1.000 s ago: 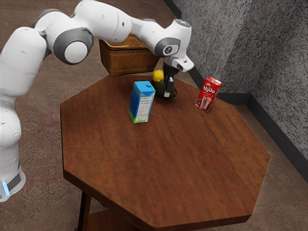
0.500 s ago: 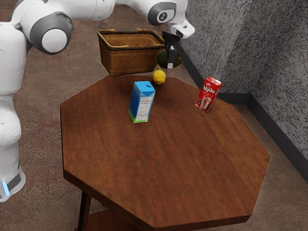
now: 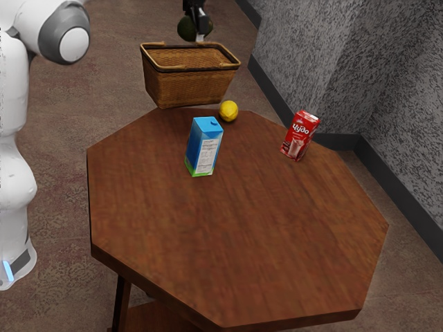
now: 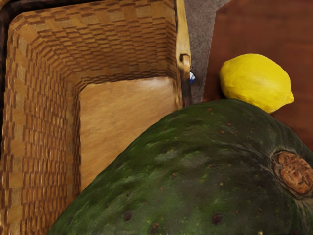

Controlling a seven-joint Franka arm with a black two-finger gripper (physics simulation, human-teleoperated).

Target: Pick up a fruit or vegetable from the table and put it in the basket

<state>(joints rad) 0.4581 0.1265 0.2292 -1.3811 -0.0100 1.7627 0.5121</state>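
A brown, many-sided wooden table (image 3: pixel 263 228) stands before me on mottled brown flooring (image 3: pixel 59 166), near rough gray walls (image 3: pixel 408 90) with dark baseboards (image 3: pixel 401 194).

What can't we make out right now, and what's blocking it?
- Part of the basket's floor: wrist view, hidden by the avocado.
- Blue-and-white bit by the basket rim: wrist view, too small to identify.
- Arm just above the gripper: exterior view, cut off by the top edge.
- Fine print on the blue carton: exterior view, too small to read.
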